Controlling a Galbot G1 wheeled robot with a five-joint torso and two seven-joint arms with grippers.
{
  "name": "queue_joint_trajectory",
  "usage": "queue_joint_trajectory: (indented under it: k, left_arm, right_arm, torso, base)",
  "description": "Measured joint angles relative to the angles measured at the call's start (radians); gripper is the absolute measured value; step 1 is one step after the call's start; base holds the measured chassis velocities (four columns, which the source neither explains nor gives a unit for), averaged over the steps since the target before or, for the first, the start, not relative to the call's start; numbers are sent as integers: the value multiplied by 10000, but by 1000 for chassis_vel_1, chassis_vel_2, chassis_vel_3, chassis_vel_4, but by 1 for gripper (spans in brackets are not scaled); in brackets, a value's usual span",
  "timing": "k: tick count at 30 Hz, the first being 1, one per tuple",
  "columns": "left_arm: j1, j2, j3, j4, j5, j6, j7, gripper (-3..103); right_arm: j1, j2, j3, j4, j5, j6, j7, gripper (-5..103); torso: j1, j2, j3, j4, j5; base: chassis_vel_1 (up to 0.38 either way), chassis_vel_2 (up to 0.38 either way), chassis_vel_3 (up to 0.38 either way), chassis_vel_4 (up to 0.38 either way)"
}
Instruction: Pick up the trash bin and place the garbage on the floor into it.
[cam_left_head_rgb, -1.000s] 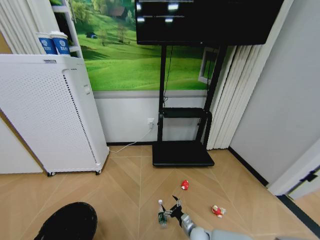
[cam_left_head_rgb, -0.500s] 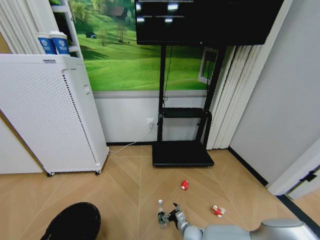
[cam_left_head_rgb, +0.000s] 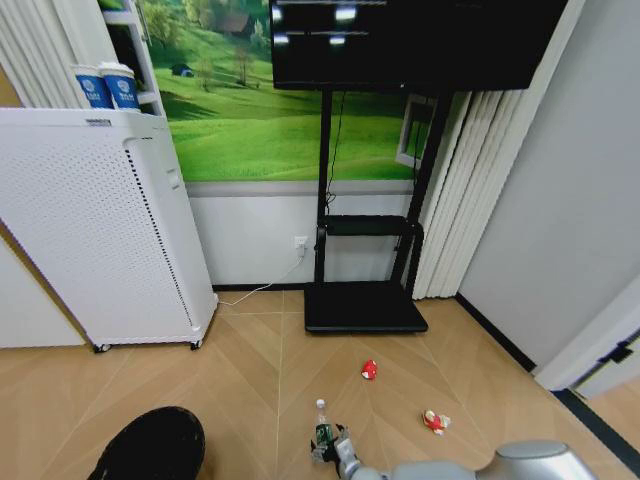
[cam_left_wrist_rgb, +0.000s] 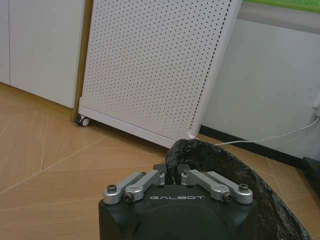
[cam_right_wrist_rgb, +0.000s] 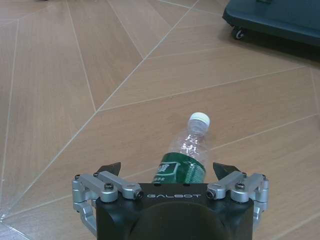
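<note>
The trash bin (cam_left_head_rgb: 150, 445) is round and black with a dark liner, low at the left of the head view. My left gripper (cam_left_wrist_rgb: 175, 172) is shut on the bin's rim (cam_left_wrist_rgb: 240, 170). The garbage lies on the wooden floor. A clear bottle (cam_right_wrist_rgb: 187, 155) with a green label and white cap lies on its side between the fingers of my right gripper (cam_right_wrist_rgb: 167, 169), which is open and straddles the bottle's lower half. In the head view the bottle (cam_left_head_rgb: 322, 430) sits just ahead of that gripper (cam_left_head_rgb: 335, 447). Two red-and-white wrappers (cam_left_head_rgb: 369, 370) (cam_left_head_rgb: 434, 421) lie farther right.
A tall white perforated cabinet (cam_left_head_rgb: 100, 230) on casters stands at the left, with two paper cups (cam_left_head_rgb: 105, 88) on top. A black TV stand (cam_left_head_rgb: 365, 305) with a wheeled base stands against the back wall. A white cable (cam_left_head_rgb: 265, 288) runs along the skirting.
My right gripper has moved left and down along the floor until it straddles the bottle. The trash bin has shifted slightly to the right.
</note>
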Motion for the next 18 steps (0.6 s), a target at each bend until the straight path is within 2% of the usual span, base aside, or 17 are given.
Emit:
queue_joint_trajectory:
  k: [4,7,12,18]
  left_arm:
    - [43,45,-28,1,-79,-34,49,8]
    - [43,58,-31,2,-163,-83,83,8]
    - [60,39,47,2,-163,-166,137,8]
    - [110,52,64,63,-199,-263,270,8]
  right_arm:
    - [72,428,-38,-558,209,6,-95,100]
    - [85,1027,132,-1285,583,-2,-156,100]
    - [62,1487,297,-2154,871,-12,-345,100]
    - [49,1614,222,-3190,952,84,-697,100]
  torso:
    - [0,1,0,-1,-1]
    - [0,0,0,0,0]
    - [0,0,0,1,0]
    - [0,0,0,0,1]
  base:
    - [0,0,0,0]
    - [0,0,0,0]
    - [0,0,0,0]
    - [0,0,0,0]
